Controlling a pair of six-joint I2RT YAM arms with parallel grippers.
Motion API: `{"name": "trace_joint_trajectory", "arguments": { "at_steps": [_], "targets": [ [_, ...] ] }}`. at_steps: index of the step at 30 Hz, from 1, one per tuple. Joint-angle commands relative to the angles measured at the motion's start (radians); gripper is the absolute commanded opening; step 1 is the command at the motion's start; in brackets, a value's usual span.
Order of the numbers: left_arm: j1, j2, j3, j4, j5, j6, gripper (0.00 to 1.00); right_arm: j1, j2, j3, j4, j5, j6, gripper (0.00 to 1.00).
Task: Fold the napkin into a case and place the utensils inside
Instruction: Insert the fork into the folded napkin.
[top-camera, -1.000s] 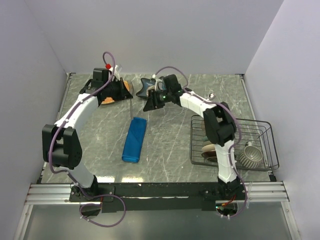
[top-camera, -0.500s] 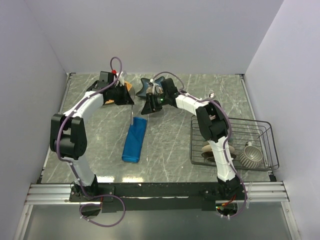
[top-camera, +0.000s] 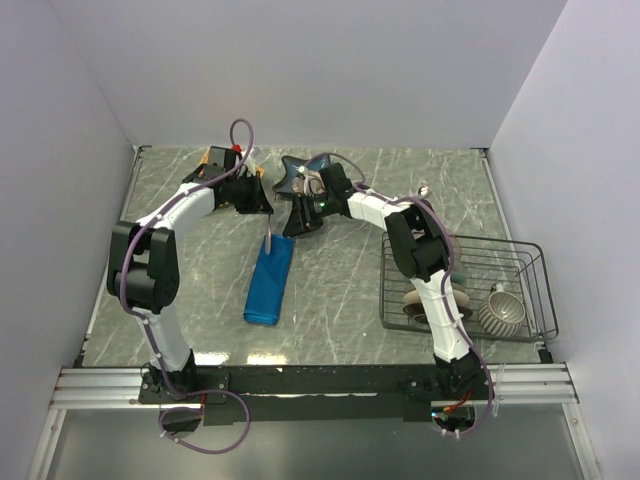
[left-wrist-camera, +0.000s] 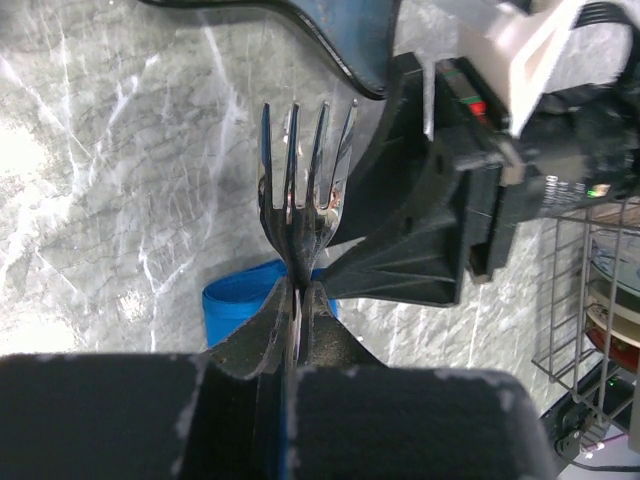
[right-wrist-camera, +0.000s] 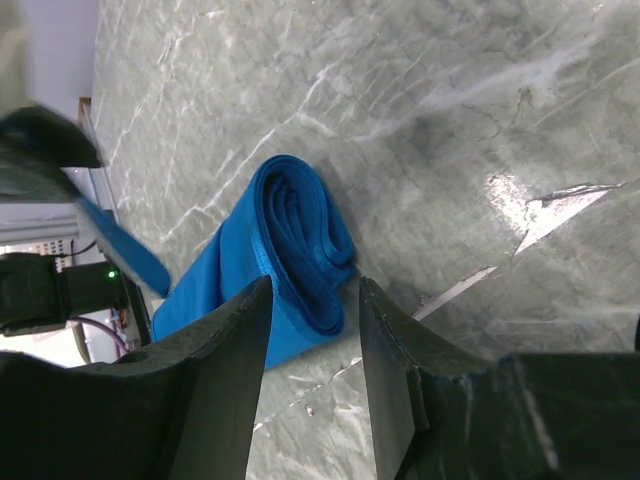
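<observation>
Left fingers (left-wrist-camera: 318, 308) clamped fork (left-wrist-camera: 300, 190) at neck; right fingers (right-wrist-camera: 392, 345) open beside case (right-wrist-camera: 275, 250) far mouth. Looked best: align fork along case, enter shallow.

The case (top-camera: 269, 282), a narrow bright blue cloth pouch, lies flat with its layered end pointing away from the arm bases. The silver fork (left-wrist-camera: 302, 190), tines outward, is pinched at its neck in the left gripper (left-wrist-camera: 300, 292) over that end.

The small silver metal fork (left-wrist-camera: 300, 190) has been carried by the left gripper (left-wrist-camera: 298, 296) to the far end of the narrow bright blue cloth case (top-camera: 269, 280), and the right gripper (right-wrist-camera: 313, 290) has been brought close beside it.
</observation>
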Motion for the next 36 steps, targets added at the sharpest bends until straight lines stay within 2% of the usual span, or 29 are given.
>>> {"name": "trace_joint_trajectory", "arguments": {
  "at_steps": [1, 5, 19, 24, 28, 31, 34, 36],
  "targets": [
    [-0.006, 0.011, 0.022, 0.046, -0.016, 0.013, 0.01, 0.010, 0.012, 0.052, 0.008, -0.036, 0.004, 0.46],
    [-0.007, 0.020, 0.011, 0.058, -0.021, 0.016, 0.01, 0.010, 0.007, 0.034, 0.035, -0.053, 0.018, 0.40],
    [-0.016, 0.031, -0.020, 0.075, -0.024, 0.044, 0.01, 0.018, 0.035, 0.049, -0.020, -0.048, -0.013, 0.39],
    [-0.019, 0.025, -0.035, 0.074, -0.030, 0.058, 0.01, 0.018, 0.027, 0.026, -0.003, -0.047, -0.007, 0.32],
    [-0.024, 0.014, -0.058, 0.078, -0.025, 0.071, 0.01, 0.019, 0.035, 0.028, 0.011, -0.044, 0.006, 0.20],
    [-0.032, 0.005, -0.078, 0.087, -0.033, 0.090, 0.01, 0.018, 0.038, 0.035, 0.009, -0.037, 0.009, 0.07],
    [-0.036, -0.004, -0.099, 0.103, -0.048, 0.102, 0.01, 0.018, 0.040, 0.040, 0.011, -0.036, 0.007, 0.00],
    [-0.039, -0.007, -0.113, 0.113, -0.056, 0.105, 0.01, 0.018, 0.038, 0.037, 0.009, -0.036, 0.006, 0.00]
  ]
}}
